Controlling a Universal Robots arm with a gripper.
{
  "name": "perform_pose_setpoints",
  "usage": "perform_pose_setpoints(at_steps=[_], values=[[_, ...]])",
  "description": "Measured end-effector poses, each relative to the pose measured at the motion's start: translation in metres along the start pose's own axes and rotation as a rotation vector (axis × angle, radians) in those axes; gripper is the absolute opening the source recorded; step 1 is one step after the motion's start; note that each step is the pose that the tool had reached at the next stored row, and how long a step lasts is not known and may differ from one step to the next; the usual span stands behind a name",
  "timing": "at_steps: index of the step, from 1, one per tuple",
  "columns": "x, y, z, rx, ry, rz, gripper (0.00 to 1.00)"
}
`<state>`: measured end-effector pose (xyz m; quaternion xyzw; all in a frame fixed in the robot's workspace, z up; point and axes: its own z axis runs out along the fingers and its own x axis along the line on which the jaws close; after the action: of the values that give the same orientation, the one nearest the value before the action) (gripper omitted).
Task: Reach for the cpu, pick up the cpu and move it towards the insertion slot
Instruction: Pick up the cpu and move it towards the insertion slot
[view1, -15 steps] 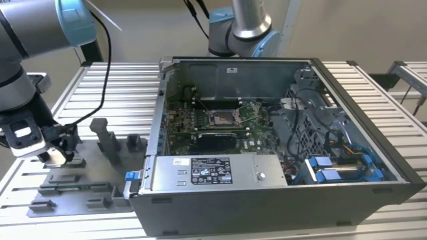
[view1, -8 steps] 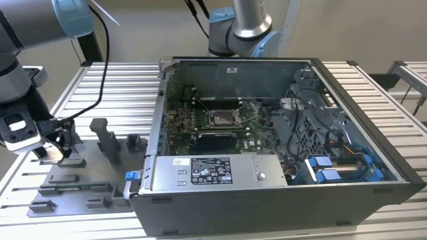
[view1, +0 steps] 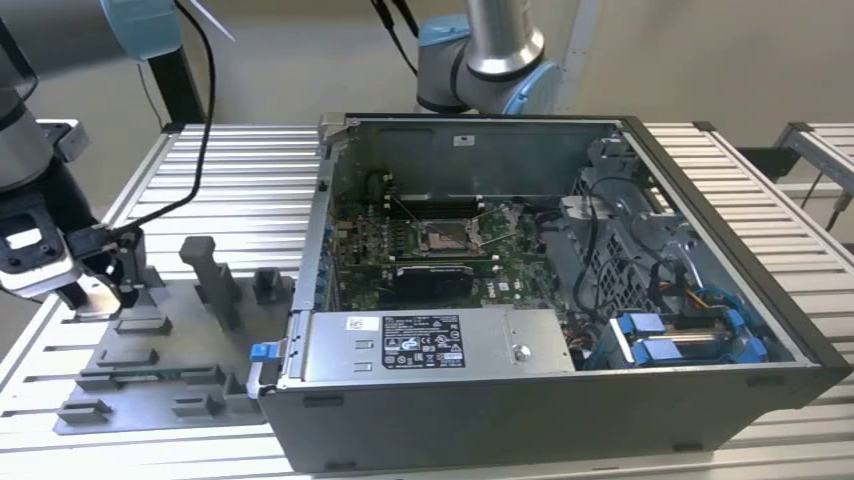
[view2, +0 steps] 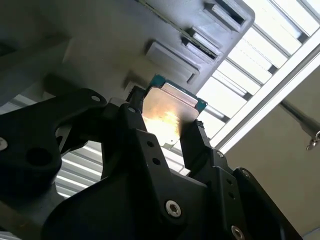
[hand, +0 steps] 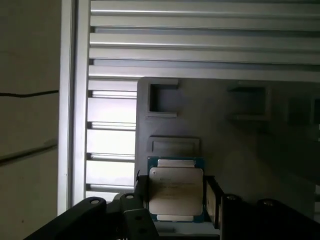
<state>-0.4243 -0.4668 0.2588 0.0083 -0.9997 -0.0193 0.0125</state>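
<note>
**Exterior view:** gripper (view1: 96, 288) hangs at the exterior view's left, over the far corner of a grey fixture tray (view1: 200, 342) w/ upright blocks. The tray lies on a slatted table (view1: 267, 200). At the exterior view's right stands an open PC case (view1: 534, 420). Inside it is a green motherboard (view1: 363, 270) w/ the insertion slot (view1: 447, 237) near its middle: silver frame, dark centre, thin wire levers. Gripper & slot are well apart, w/ the case wall btw them. This view gives the layout but not the grasp.

**Second wrist view:** here the grasp is plain. The cpu (view2: 172, 112) sits btw two black fingers (view2: 131, 125), which are clenched on two opposite edges. The metal top glares bright and a teal-green rim shows at the far edge. Beyond it are the grey tray w/ rectangular recesses and the pale slats.

**First wrist view:** the cpu is seen nearly face-on: square silvery lid on a green-edged board, w/ a finger tight at each side. A shallow rectangular recess (hand: 174, 146) of the tray lies just beyond it. The cpu hangs clear of the tray. So the cpu is in the gripper, over the tray, far from the slot.
</note>
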Motion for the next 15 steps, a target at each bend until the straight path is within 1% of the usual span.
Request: perform_pose_setpoints(at_steps=[15], values=[[0.0005,0.0008,-0.0196,0.0000,0.0000,0.000,0.00]])
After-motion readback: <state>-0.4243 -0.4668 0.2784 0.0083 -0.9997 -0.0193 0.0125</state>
